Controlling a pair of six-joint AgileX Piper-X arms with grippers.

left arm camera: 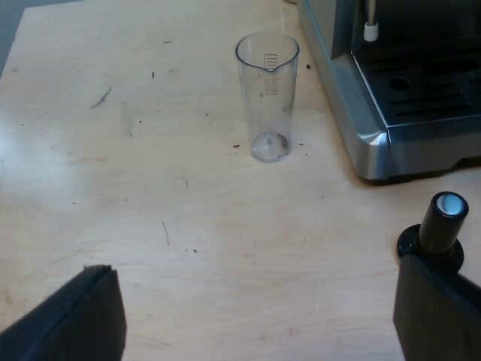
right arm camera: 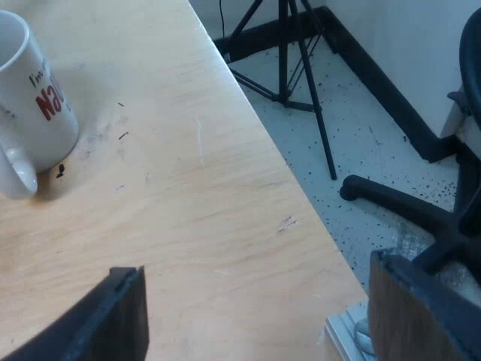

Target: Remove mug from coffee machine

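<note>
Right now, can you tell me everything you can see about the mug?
The mug is white and shiny, ceramic by its look, with big red letters and smaller dark writing on its side. Its looped handle is on the side nearer my right gripper, which is open and not touching it. It stands upright on the pale wooden table. I cannot tell what is inside.

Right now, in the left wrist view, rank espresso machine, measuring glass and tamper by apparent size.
1. espresso machine
2. measuring glass
3. tamper, nearer the camera and partly hidden, so unsure
</note>
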